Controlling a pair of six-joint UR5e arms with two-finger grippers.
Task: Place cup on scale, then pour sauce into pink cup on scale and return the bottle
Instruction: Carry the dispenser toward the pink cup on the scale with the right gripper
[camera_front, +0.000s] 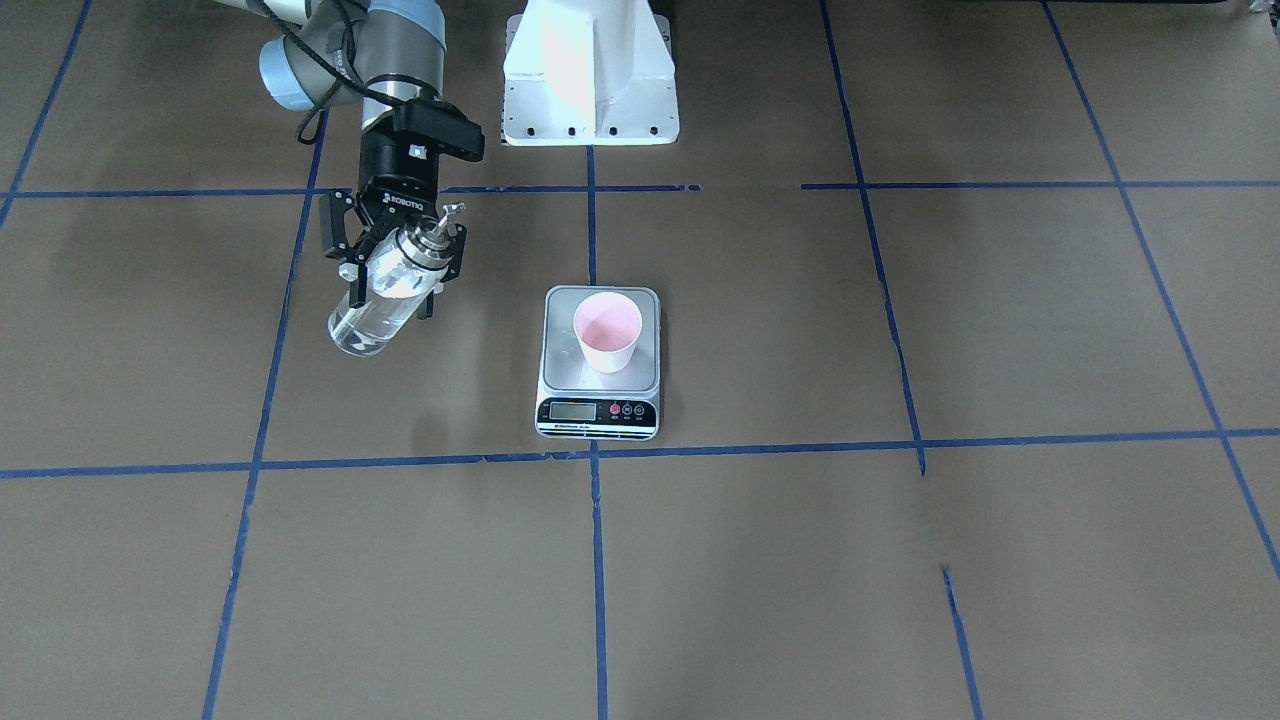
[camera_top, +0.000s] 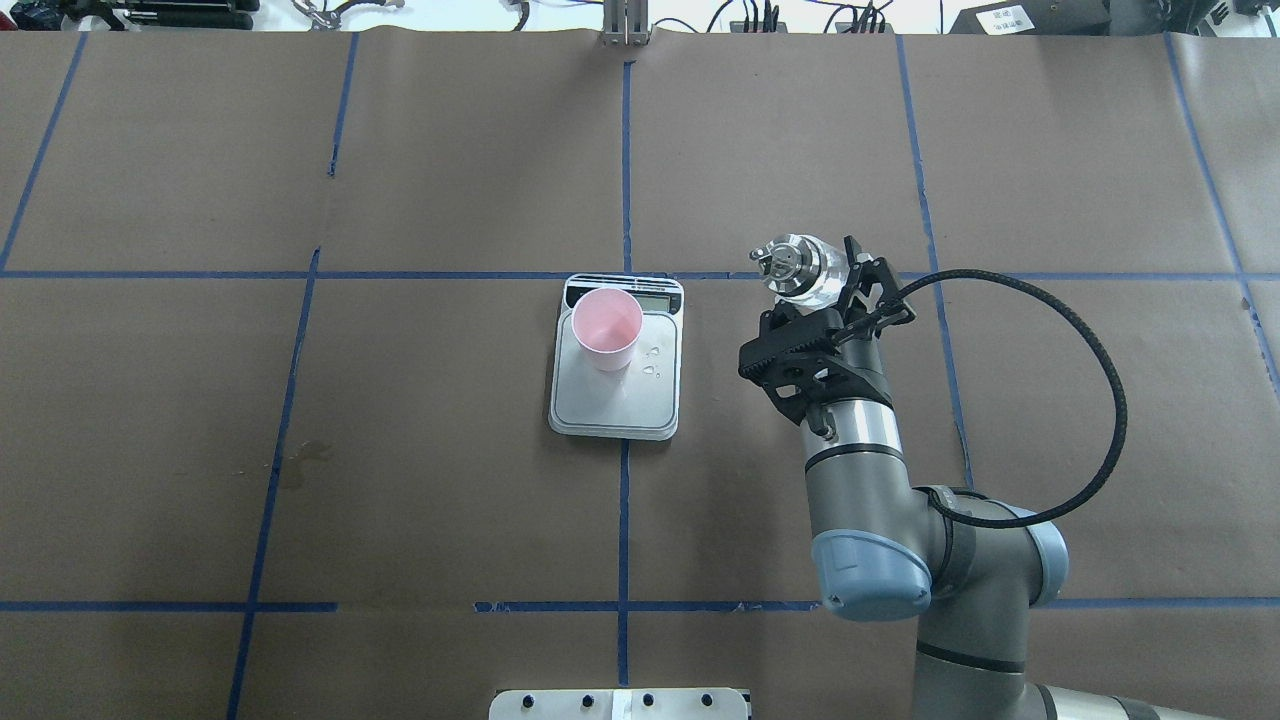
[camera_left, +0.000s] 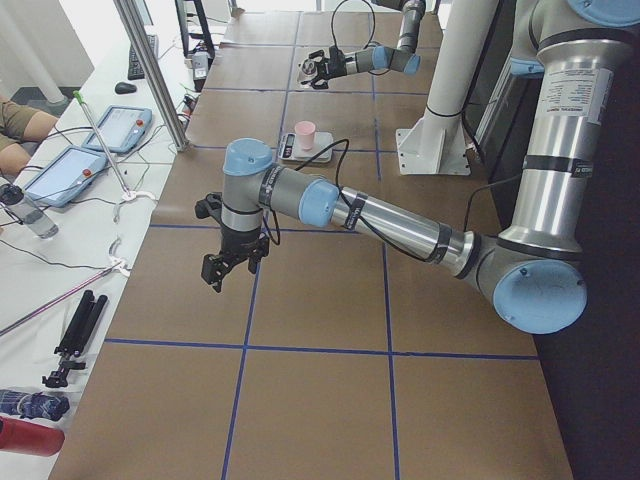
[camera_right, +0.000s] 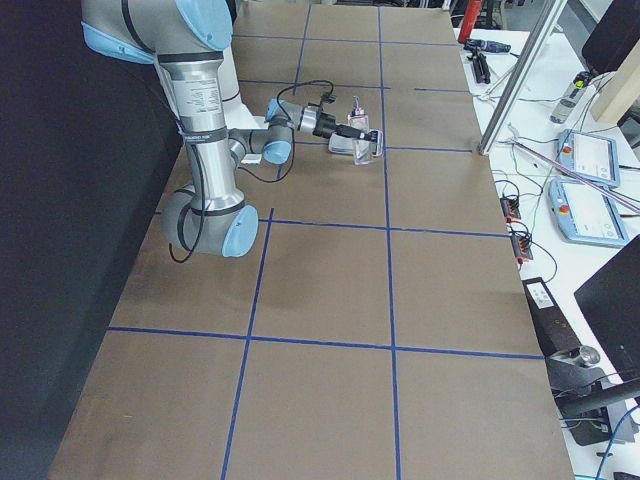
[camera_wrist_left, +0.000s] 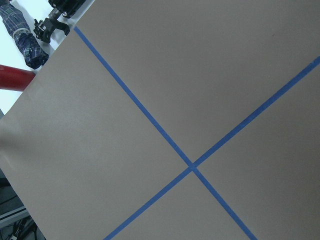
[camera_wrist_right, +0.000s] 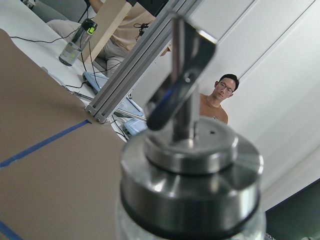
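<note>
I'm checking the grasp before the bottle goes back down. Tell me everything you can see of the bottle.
The bottle is a small clear glass cylinder with a silver metal pourer top ending in a slanted spout. The right gripper is shut on its upper body, a finger on either side, holding it off the table, tilted, base lower than top. It hangs to the robot's right of the scale, apart from it and the cup. How much liquid it holds cannot be told.

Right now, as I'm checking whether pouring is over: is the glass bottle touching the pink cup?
Apart. The overhead view shows bare scale platform and brown table between the glass bottle, held in the right gripper, and the pink cup.
</note>
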